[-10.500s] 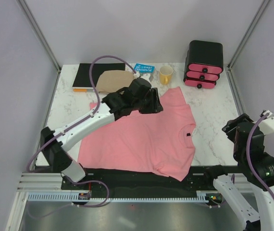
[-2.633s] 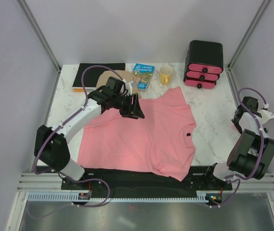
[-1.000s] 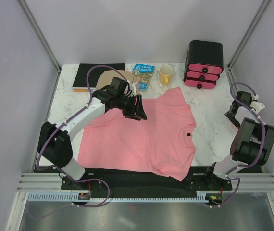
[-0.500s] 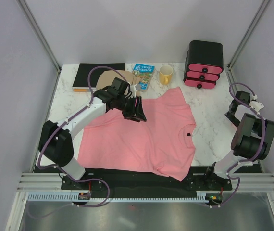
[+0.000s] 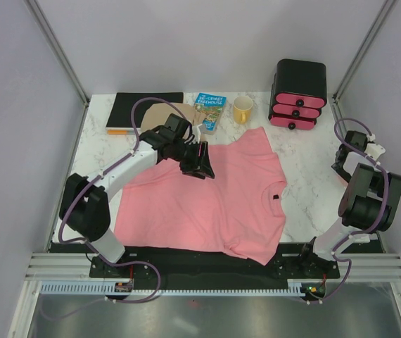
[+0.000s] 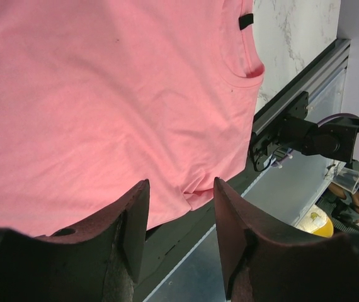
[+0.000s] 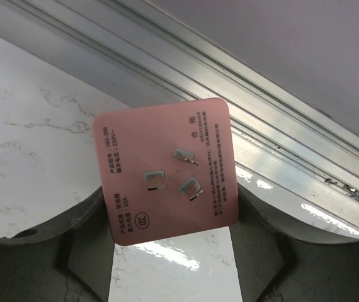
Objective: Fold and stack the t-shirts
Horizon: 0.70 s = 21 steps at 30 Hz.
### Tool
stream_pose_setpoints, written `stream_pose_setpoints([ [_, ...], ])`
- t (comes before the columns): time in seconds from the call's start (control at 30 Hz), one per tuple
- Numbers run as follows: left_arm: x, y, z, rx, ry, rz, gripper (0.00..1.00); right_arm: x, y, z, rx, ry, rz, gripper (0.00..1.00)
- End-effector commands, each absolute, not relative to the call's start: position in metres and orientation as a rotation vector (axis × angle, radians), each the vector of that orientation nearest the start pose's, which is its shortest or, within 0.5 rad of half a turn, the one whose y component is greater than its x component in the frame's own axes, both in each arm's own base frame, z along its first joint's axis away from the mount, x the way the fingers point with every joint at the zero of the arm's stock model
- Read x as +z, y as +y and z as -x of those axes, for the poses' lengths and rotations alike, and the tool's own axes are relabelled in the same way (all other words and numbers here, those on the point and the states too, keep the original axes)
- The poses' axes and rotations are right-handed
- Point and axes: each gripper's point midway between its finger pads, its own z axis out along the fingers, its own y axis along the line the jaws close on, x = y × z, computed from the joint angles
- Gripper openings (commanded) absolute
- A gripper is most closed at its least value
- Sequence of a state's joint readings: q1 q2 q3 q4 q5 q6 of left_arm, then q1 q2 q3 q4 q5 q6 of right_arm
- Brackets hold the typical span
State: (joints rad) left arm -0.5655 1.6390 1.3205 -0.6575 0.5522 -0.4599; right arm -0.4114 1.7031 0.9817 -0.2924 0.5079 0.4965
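The salmon-pink t-shirt (image 5: 207, 201) lies spread flat on the marble table, with its dark neck label (image 5: 276, 198) on the right side. My left gripper (image 5: 199, 160) hovers open over the shirt's middle. In the left wrist view the left gripper (image 6: 178, 189) has nothing between its fingers, and the t-shirt (image 6: 104, 94) fills the frame beyond. My right gripper (image 5: 347, 160) is at the table's right edge, away from the shirt. In the right wrist view the right gripper (image 7: 167, 201) holds a pink square plug block (image 7: 167, 170), which touches both fingers.
Along the back stand a black box with pink drawer fronts (image 5: 299, 91), a yellow cup (image 5: 243, 110), a blue book (image 5: 209, 109), a tan flat piece (image 5: 167, 117) and a black notebook (image 5: 141, 111). An aluminium rail (image 7: 274, 135) borders the right table edge.
The right gripper's jaws have come in onto the pink plug block, and its wrist has come down a long way at the right edge. The left arm has moved lower and to the side.
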Motion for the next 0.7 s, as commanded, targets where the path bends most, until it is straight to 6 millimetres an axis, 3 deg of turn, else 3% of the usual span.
stream_pose_setpoints([
  [0.0,0.174,-0.3,-0.269,-1.075,2.61,-0.441,0.52,0.046,-0.201,-0.346,-0.524,2.146,-1.184,0.1],
  [0.37,0.18,-0.298,-0.272,-1.044,2.597,-0.443,0.52,0.034,-0.134,-0.414,-0.374,2.288,-0.913,0.02],
  [0.43,0.18,-0.297,-0.272,-1.04,2.598,-0.442,0.52,0.037,-0.132,-0.424,-0.356,2.283,-0.911,0.02],
  [0.67,0.179,-0.294,-0.272,-1.021,2.606,-0.419,0.52,0.019,-0.132,-0.459,-0.327,2.342,-0.889,0.02],
])
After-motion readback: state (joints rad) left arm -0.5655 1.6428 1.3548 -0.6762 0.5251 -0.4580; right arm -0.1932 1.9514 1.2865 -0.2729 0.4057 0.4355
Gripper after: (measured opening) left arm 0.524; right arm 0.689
